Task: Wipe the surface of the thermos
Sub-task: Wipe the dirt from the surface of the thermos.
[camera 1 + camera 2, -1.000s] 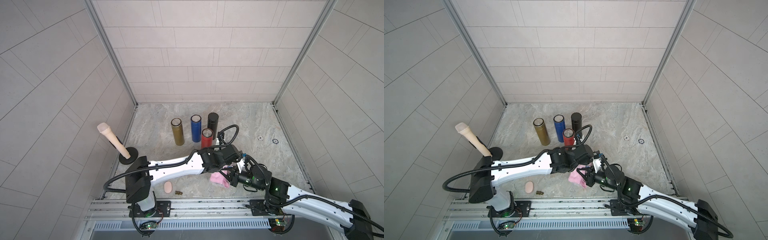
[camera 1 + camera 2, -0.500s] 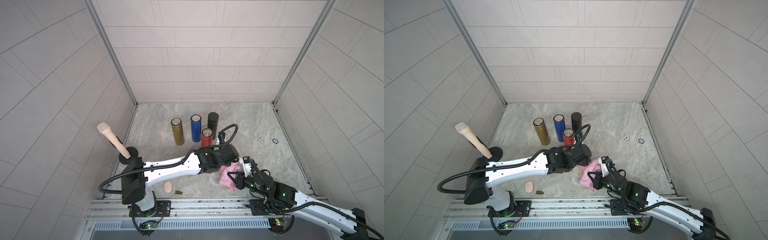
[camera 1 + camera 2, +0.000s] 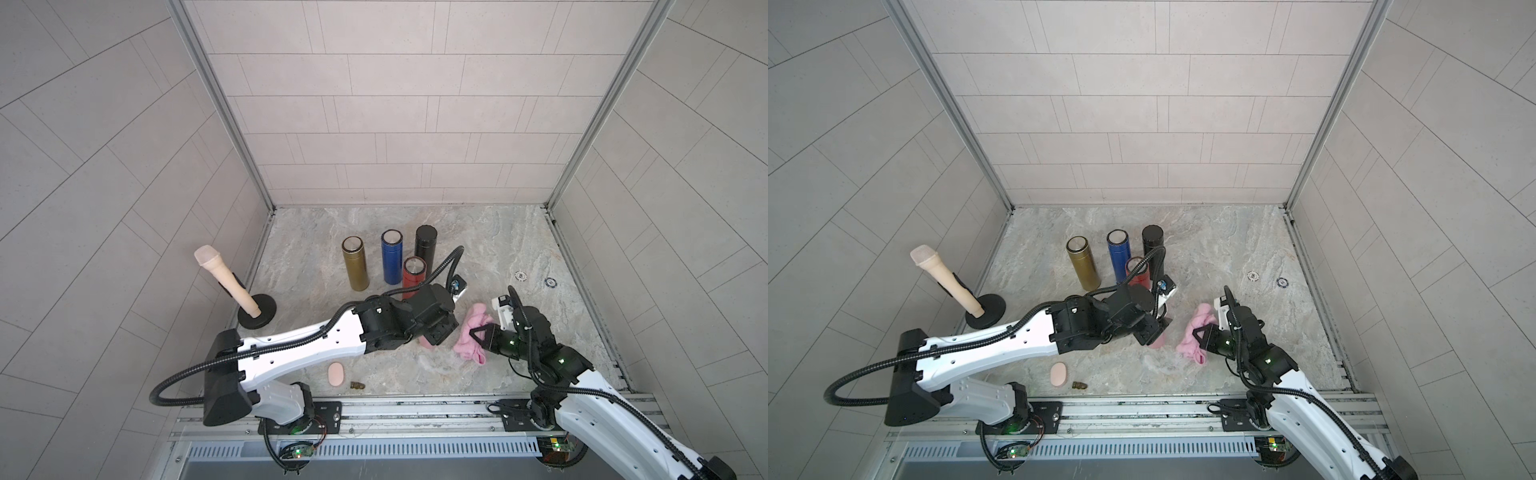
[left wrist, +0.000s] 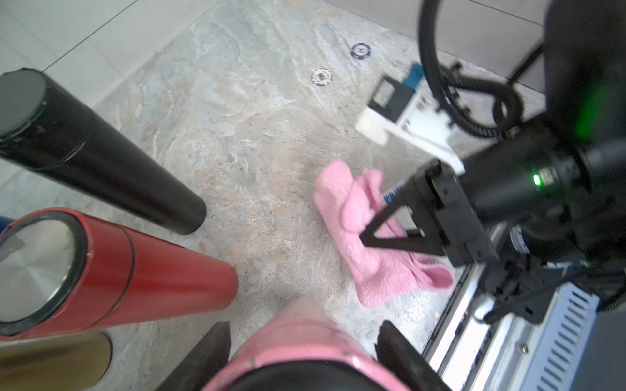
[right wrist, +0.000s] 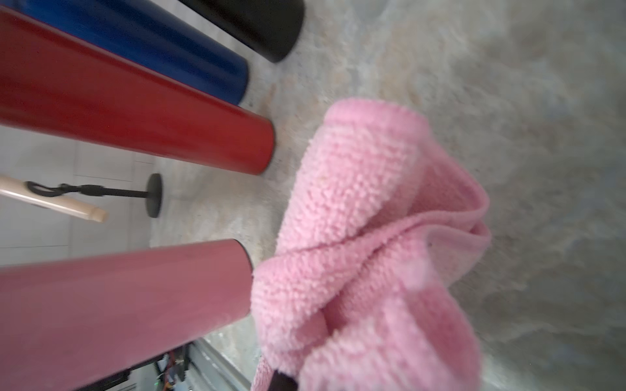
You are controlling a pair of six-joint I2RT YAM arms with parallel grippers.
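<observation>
Five thermoses are in view: the gold thermos [image 3: 356, 268], blue thermos [image 3: 392, 259], black thermos [image 3: 425, 247], red thermos [image 3: 413, 276] and pink thermos [image 5: 118, 304]. There is one pink cloth [image 3: 471, 338]. There are two poker chips, a white chip [image 3: 520, 275] and a blue chip [image 3: 550, 282]. One microphone [image 3: 226, 282] sits on one round stand [image 3: 257, 318]. There is one pink oval pad [image 3: 336, 373] and one small brown object [image 3: 357, 385]. The robot arms number two: left arm [image 3: 299, 353], right arm [image 3: 602, 411].

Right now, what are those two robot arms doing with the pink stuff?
The left gripper is shut on a pink thermos, holding it upright. The right gripper is shut on a pink cloth close beside it; I can't tell whether they touch. The gold thermos, blue thermos, black thermos and red thermos stand behind, untouched.
</observation>
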